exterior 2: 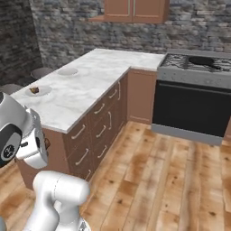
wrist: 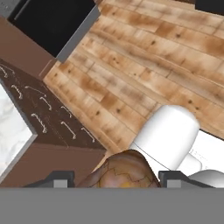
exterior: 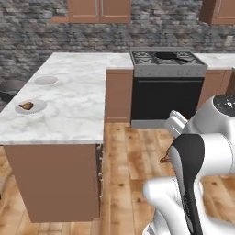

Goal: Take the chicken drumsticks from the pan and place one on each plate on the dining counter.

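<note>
In the hand view my gripper [wrist: 118, 180] is shut on a golden-brown chicken drumstick [wrist: 123, 169], held between the two dark fingertips [wrist: 61, 179] above the wooden floor. A sliver of that drumstick [exterior: 164, 159] peeks out beside my arm. On the dining counter [exterior: 73, 114] the nearer plate [exterior: 31, 107] carries the other drumstick [exterior: 26, 105]. The farther plate [exterior: 46, 80] is bare. Both plates [exterior 2: 38, 91] [exterior 2: 67, 71] show again from the right, with the drumstick [exterior 2: 34, 90] on the nearer one. The black pan [exterior: 167, 56] [exterior 2: 201, 61] sits on the stove with nothing visible in it.
The black oven front [exterior: 167, 98] stands ahead on the right, with brown cabinets [exterior: 118, 94] between it and the counter. Drawer fronts [exterior 2: 97, 122] line the counter's side. Dark stools [exterior 2: 40, 72] stand beyond the counter. Wooden floor [exterior 2: 153, 171] lies open in front of the stove.
</note>
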